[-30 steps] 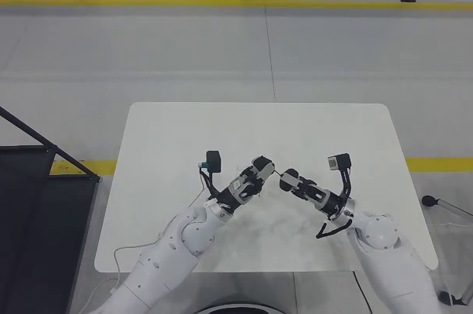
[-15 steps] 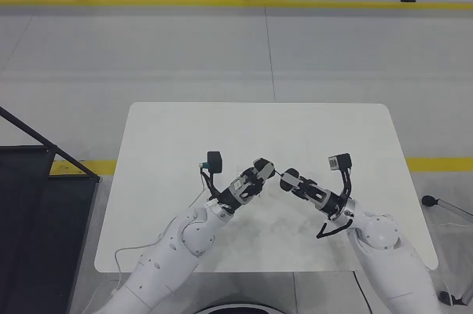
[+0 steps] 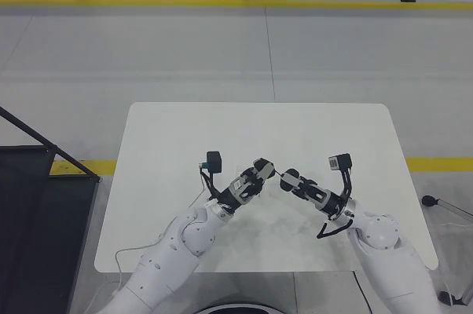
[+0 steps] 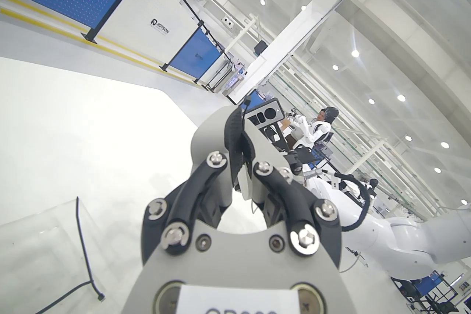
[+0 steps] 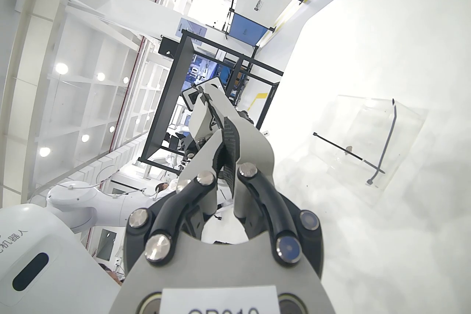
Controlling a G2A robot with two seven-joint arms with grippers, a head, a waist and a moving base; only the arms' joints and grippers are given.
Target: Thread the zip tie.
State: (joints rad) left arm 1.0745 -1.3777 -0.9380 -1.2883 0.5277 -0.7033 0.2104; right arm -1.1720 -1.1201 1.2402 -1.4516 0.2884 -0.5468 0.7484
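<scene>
Top view: white surface (image 3: pixel 181 141), with both arms coming in from the near edge and meeting close to its middle.

Left arm: angles toward the far right. Left tool (image 3: pixel 265 166) is held above the surface at mid-width. In the left wrist view the left tool (image 4: pixel 235 131) is narrow, its black pads pressed flat together with no gap. Cannot tell whether anything is pinched between them.

Between the tools: a thin dark strand (image 3: pixel 274 172) bridges the small gap from one tip to the other. Too fine to tell whether it is a zip tie.

Right arm: angles toward the far left. Right tool (image 3: pixel 285 179) sits just right of the left tool, tip to tip and slightly nearer. In the right wrist view the right tool (image 5: pixel 227 137) is also narrow, fingers closed on each other. Contents cannot be made out. The left tool (image 5: pixel 206 98) shows just beyond its tip.

Spare stock: a clear tray (image 5: pixel 404 116) rests on the surface, apart from both tools. Two dark zip ties (image 5: pixel 331 143) lie inside it at an angle to each other, ends close together. The left wrist view shows the clear tray (image 4: pixel 36 249) with two black ties (image 4: pixel 84 242) in it. The tray's place on the surface cannot be fixed from the top view.
</scene>
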